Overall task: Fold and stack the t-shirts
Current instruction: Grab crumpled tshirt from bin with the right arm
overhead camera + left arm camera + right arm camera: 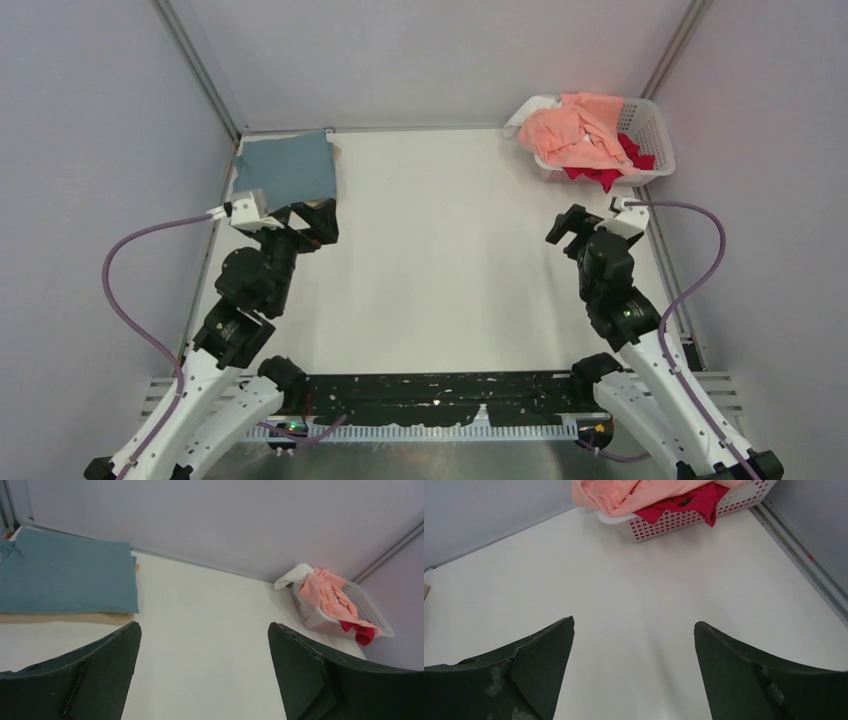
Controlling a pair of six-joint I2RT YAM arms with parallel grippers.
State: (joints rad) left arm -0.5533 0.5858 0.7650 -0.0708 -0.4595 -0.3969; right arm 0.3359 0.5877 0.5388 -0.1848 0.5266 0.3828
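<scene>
Salmon-pink t-shirt (572, 135) | on top in basket (648, 122) | left gripper (204, 625), right gripper (634, 623) wide apart, empty | I aim to pinch one layer with right, lift slowly past rim.

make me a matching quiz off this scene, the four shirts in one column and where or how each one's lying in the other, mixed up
Column one:
1. teal shirt
2. tan shirt
3. pink shirt
4. red shirt

Column two:
a. crumpled, uppermost in the basket
b. folded, underneath another folded shirt
c. spilling over the basket's rim, below another shirt
d. folded flat, lying on top of another folded shirt

Pairs: 1-d, 2-b, 3-a, 4-c
</scene>
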